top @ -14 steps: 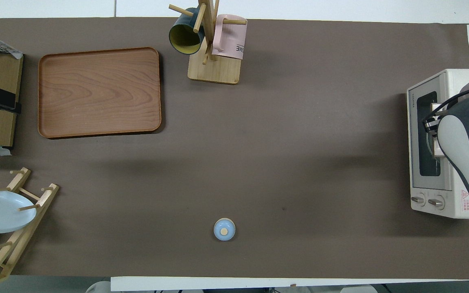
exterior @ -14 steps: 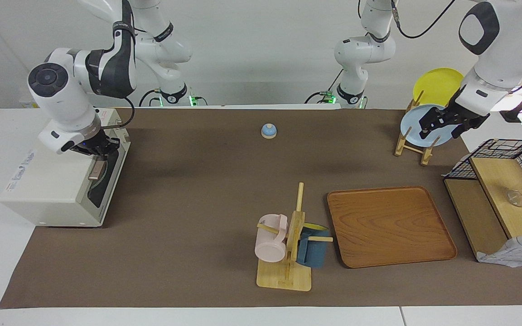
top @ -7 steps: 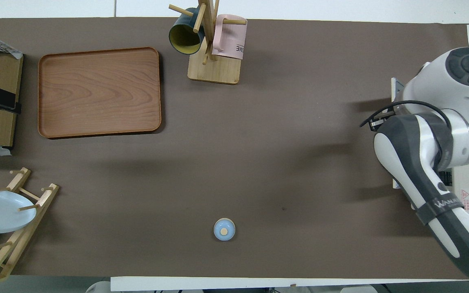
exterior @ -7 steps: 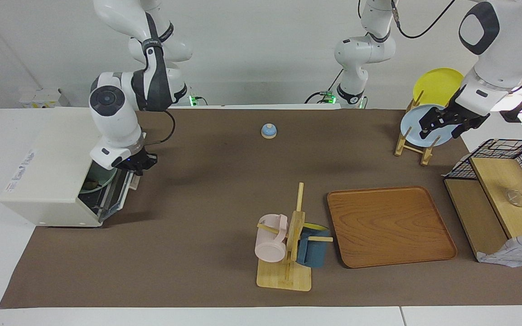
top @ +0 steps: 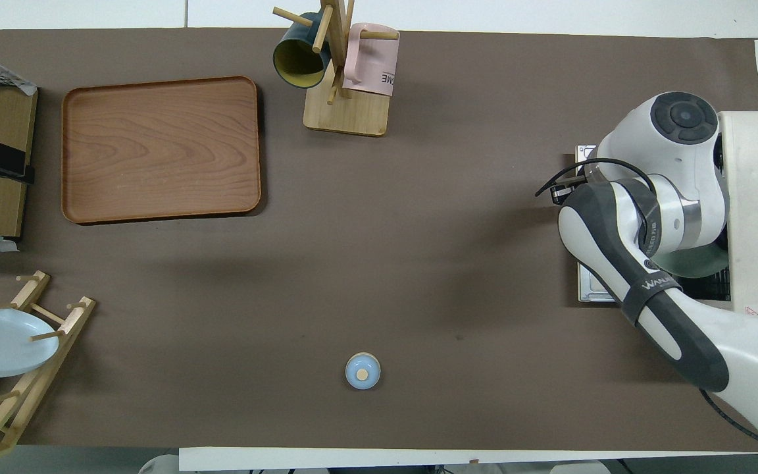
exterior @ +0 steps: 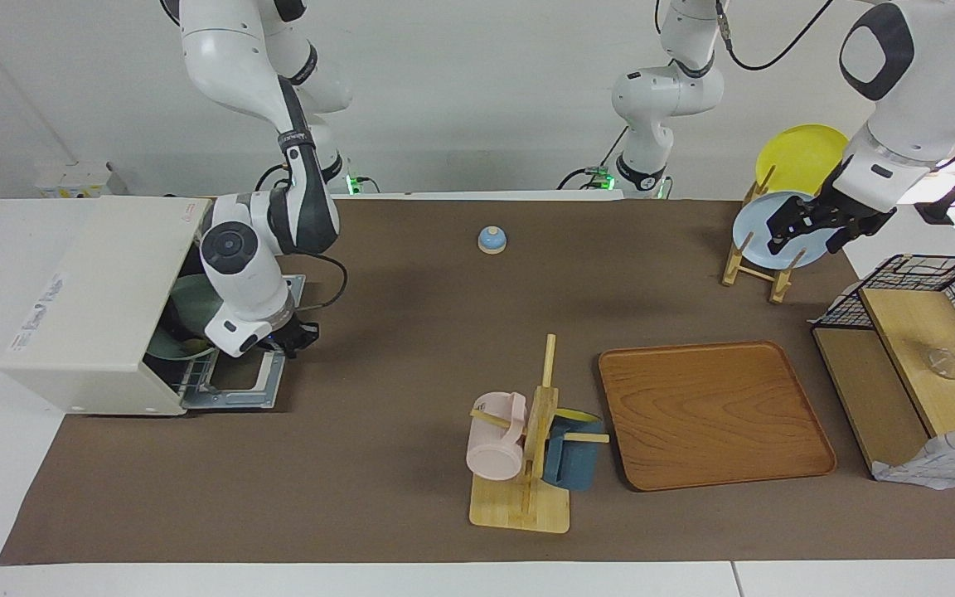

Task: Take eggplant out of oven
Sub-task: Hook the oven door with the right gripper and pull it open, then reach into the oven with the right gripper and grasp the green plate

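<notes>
Two pincers noted: right pincer (exterior: pixel 293 338), shut, apparently on the oven (exterior: pixel 96 298) door handle; left pincer (exterior: pixel 809 225) waits open. We advise releasing only once the door lies flat.

"WANJI" on right arm (top: pixel 656 288)

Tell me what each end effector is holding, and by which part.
The right end effector presses on the oven door at its free edge, with the door folded down flat. The left end effector hangs open over the wooden shelf, holding nothing.
</notes>
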You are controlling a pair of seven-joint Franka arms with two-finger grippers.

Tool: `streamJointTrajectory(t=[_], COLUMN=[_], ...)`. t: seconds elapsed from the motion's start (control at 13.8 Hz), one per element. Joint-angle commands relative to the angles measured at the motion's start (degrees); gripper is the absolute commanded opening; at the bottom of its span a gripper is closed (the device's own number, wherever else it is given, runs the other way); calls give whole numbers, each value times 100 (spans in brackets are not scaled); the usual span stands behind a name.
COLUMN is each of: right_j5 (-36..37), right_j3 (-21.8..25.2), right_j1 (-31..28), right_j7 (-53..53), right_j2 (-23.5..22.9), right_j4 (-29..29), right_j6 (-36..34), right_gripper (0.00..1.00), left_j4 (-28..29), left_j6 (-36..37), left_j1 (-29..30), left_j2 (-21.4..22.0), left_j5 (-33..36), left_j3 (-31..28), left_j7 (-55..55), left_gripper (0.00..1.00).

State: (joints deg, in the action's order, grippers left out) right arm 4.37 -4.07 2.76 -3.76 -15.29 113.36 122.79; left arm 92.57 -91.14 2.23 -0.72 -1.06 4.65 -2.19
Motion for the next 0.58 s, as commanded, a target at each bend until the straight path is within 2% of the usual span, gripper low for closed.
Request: streamJointTrajectory(t=[0.0,0.07,0.15,0.29,0.51], right_j5=[-636,-717,-718,-666,-254], right_j3=[12,12,20,55,56], right_j1=[278,287,261,112,-441], right_j7=[-309,-336,-354,-354,-170], right_j2=[52,122,288,534,869], right_j4=[-164,-322,-332,-323,-280], right_j6=[16,-70,-158,-727,-1573], right_gripper=[21,35,53,58,57], left_j4=[6,6,6,6,6], left_j6=[88,88,88,88,88], left_j1=[85,85,85,85,85], left_j2=[37,36,36,37,36], left_j5=[97,97,97,97,97], left_j3=[71,71,71,71,71], left_j7=[-45,-45,-45,-45,-45], left_gripper=[100,100,100,100,100])
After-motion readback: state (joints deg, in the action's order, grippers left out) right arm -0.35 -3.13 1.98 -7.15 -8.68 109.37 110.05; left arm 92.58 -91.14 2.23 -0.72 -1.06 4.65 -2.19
